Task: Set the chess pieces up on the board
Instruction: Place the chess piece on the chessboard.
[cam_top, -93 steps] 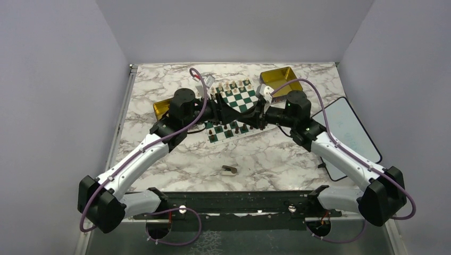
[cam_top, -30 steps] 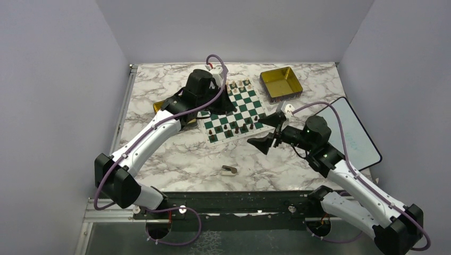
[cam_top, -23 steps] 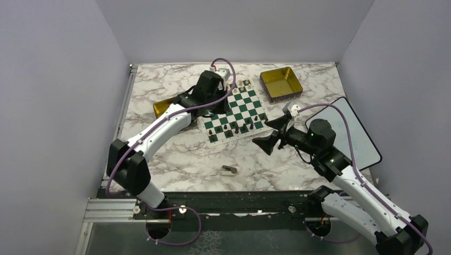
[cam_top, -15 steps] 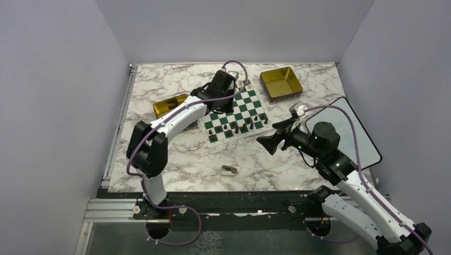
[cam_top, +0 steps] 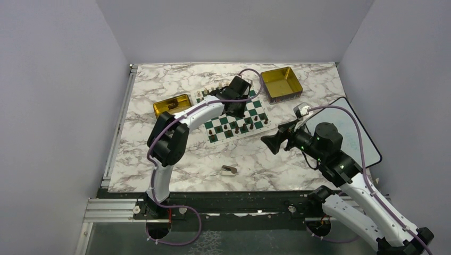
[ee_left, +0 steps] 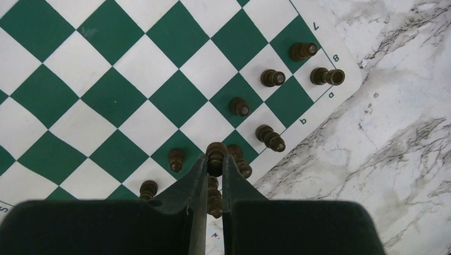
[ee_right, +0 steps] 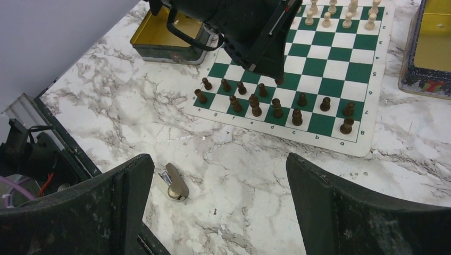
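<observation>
The green and white board [cam_top: 245, 109] lies mid-table. Dark chess pieces [ee_right: 276, 108] stand in two rows along its near edge. My left gripper [ee_left: 215, 162] is shut on one dark chess piece [ee_left: 215, 151], which lies lengthwise between the fingers, above the board's near right part [ee_left: 175, 98]. Other dark pieces [ee_left: 273, 77] stand just below and beyond it. In the top view the left gripper [cam_top: 234, 103] reaches over the board from the left. My right gripper [ee_right: 218, 159] hangs open and holds nothing, above bare marble off the board's near right corner [cam_top: 274, 142].
Pale pieces [ee_right: 330, 8] line the board's far edge. A gold tin [cam_top: 171, 104] sits left of the board, another [cam_top: 281, 82] at the back right. A dark-framed panel [cam_top: 345, 133] lies at the right. A small brown and metal object [cam_top: 229, 169] rests near the front edge.
The left arm has swung right, from the board's far left corner to above its near right part, and its gripper has shut on the piece. The right arm has drawn back a little toward the right.
</observation>
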Robot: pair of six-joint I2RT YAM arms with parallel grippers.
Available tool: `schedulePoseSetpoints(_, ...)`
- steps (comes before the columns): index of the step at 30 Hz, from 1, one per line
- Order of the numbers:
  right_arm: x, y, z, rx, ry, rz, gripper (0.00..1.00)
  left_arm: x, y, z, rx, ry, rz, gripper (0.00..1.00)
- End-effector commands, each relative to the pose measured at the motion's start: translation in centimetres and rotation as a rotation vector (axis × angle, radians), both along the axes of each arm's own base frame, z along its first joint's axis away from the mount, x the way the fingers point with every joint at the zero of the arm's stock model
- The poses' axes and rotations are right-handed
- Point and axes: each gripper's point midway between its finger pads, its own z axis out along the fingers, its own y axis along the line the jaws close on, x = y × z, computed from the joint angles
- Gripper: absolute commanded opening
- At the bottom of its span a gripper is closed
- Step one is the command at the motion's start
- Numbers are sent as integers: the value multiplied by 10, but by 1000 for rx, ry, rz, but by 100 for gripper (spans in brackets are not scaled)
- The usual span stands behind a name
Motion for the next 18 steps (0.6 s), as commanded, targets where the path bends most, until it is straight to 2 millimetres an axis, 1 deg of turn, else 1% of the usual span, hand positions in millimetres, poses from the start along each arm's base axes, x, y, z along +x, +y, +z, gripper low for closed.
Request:
schedulePoseSetpoints(1,1,-5,13,33,-6,-46,100,2,-9,-1,13,-13,-3,11)
schedulePoseSetpoints(5,0,-3,11,38,8,-37,100,3,-9,-9,32,-8,3,11)
schedulePoseSetpoints(10,-1,-6,13,34,4,-43,100,4,-12,-15,47,4,-4,11)
schedulePoseSetpoints(18,-2,-7,18,40,-1,-49,100,4,-7,-22,88,11,-6,11)
